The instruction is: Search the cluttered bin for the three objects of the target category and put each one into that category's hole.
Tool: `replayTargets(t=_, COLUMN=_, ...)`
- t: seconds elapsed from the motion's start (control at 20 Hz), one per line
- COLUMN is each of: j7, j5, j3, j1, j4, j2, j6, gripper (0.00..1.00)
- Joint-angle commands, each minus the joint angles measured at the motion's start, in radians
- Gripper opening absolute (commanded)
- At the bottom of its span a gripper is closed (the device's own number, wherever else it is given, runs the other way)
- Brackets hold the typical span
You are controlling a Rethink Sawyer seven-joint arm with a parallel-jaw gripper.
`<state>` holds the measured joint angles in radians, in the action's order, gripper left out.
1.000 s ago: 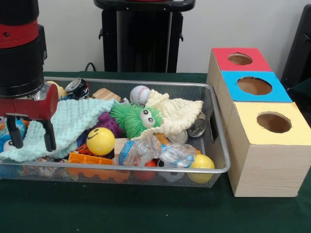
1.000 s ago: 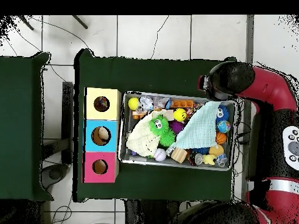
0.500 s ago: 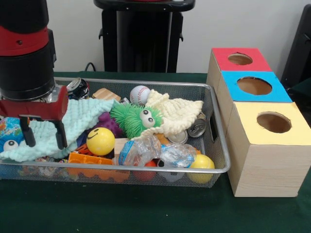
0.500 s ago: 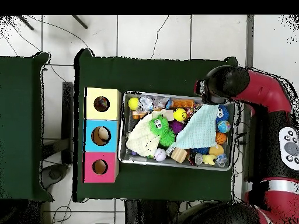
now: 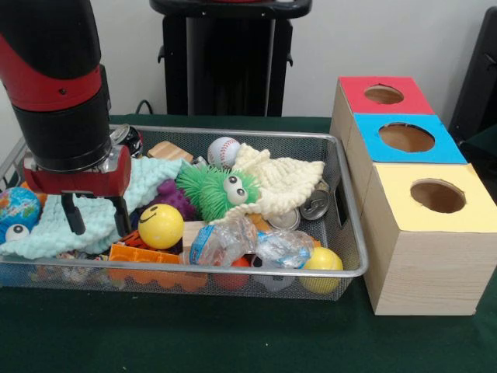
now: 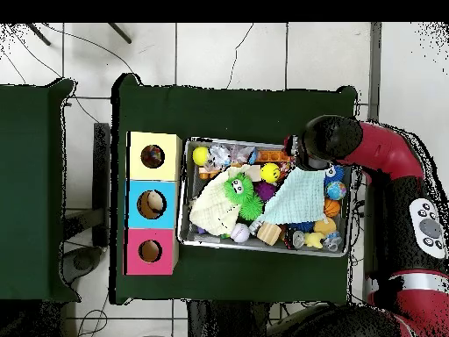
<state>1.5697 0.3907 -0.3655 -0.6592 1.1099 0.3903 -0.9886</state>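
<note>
Gripper (image 5: 97, 219) shifted inward over mint cloth (image 5: 93, 203), fingers spread, hidden overhead

From above we see the red and black arm (image 6: 386, 162) reaching over the cluttered bin (image 6: 267, 247), its dark wrist above a pale blue cloth (image 6: 298, 197). Beside the bin we see the hole (image 6: 153, 156) in the yellow-topped box.

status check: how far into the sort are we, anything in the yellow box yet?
Something is in already: the overhead view shows an object in the hole of the yellow-topped box. In hand: nothing; the end effector hangs open over the mint cloth at one end of the cluttered bin. Left: by this evidence, finding and dropping any remaining targets.
</note>
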Motion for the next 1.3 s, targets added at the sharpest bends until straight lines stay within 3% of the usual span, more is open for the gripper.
replayTargets(t=0.05, j7=-0.209, j5=0.035, j3=-0.092, j1=-0.025, j4=0.108, j2=-0.030, j6=0.097, gripper=1.00)
replayTargets(t=0.3, j7=-0.209, j5=0.036, j3=-0.104, j1=-0.026, j4=0.104, j2=-0.028, j6=0.108, gripper=1.00)
replayTargets(t=0.6, j7=-0.238, j5=0.055, j3=-0.120, j1=-0.021, j4=0.026, j2=-0.087, j6=0.118, gripper=1.00)
replayTargets(t=0.85, j7=-0.240, j5=0.079, j3=-0.114, j1=-0.024, j4=0.012, j2=-0.106, j6=0.119, gripper=1.00)
replayTargets(t=1.3, j7=-0.236, j5=0.087, j3=-0.080, j1=-0.032, j4=0.047, j2=-0.091, j6=0.041, gripper=1.00)
